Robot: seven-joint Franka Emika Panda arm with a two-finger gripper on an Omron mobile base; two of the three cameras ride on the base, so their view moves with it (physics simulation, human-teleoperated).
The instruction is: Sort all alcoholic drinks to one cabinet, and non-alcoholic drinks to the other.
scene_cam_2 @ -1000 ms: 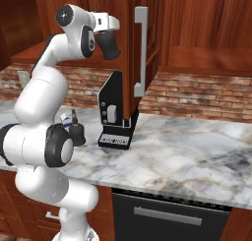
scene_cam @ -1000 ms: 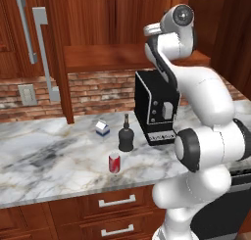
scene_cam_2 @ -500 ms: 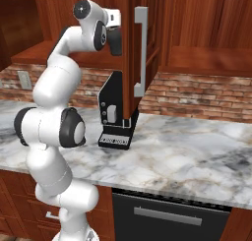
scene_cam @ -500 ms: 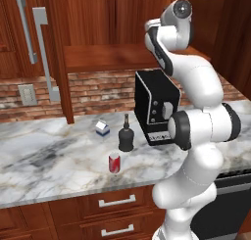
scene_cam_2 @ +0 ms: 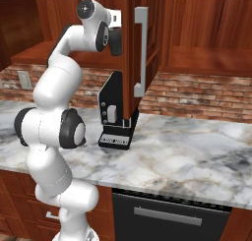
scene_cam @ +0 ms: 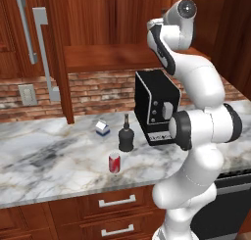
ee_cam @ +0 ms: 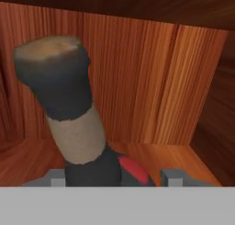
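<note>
Up close in the hand view a dark bottle (ee_cam: 75, 104) with a light neck band stands tilted inside the reddish-brown cabinet (ee_cam: 151, 81). My gripper (ee_cam: 111, 178) is open around its neck, the left fingertip (ee_cam: 55, 178) close to the glass and the right one well apart from it. A second dark bottle (scene_cam: 126, 138) stands on the marble counter (scene_cam: 54, 160). The white-and-blue milk carton (scene_cam: 102, 128) is just left of it and the red soda can (scene_cam: 114, 162) stands nearer the front edge. My arm reaches up to the cabinet shelf (scene_cam: 108, 58).
A black coffee machine (scene_cam: 156, 107) stands on the counter right under the raised arm. The open cabinet door with its grey bar handle (scene_cam_2: 141, 50) hangs beside my hand. A second open cabinet shelf (scene_cam_2: 206, 58) lies to the right. Drawers (scene_cam: 116, 201) run below the counter.
The arm's elbow rose and the arm straightened up a second ago, then barely moved. The bottle, carton and can on the counter stayed put.
</note>
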